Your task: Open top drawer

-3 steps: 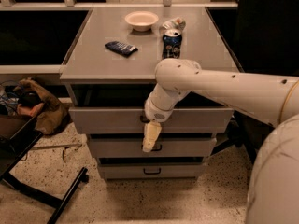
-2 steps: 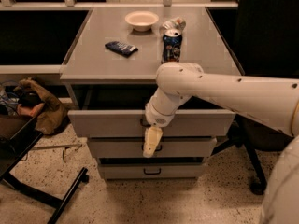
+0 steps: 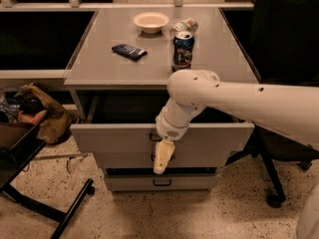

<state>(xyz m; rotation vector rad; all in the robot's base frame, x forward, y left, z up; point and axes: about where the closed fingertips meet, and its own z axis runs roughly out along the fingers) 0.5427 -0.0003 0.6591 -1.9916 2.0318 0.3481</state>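
The top drawer (image 3: 219, 138) of the grey cabinet stands pulled out toward me, its wide flat front ahead of the cabinet top and a dark gap open behind it. Its small dark loop handle (image 3: 155, 137) sits at centre, partly covered by my wrist. My gripper (image 3: 160, 167) hangs pointing down in front of the drawer fronts, just below that handle and over the middle drawer (image 3: 119, 161). The bottom drawer (image 3: 162, 182) shows beneath it, closed.
On the cabinet top (image 3: 99, 66) are a white bowl (image 3: 151, 21), a soda can (image 3: 182, 50), a dark packet (image 3: 128, 51) and a crumpled wrapper (image 3: 185, 24). A chair base (image 3: 274, 195) stands at right. A black stand leg (image 3: 55, 210) and a heap of bags (image 3: 40, 114) are at left.
The top drawer front has come further out toward me, widening the dark gap behind it. My arm and gripper have moved with it, lower in the view.
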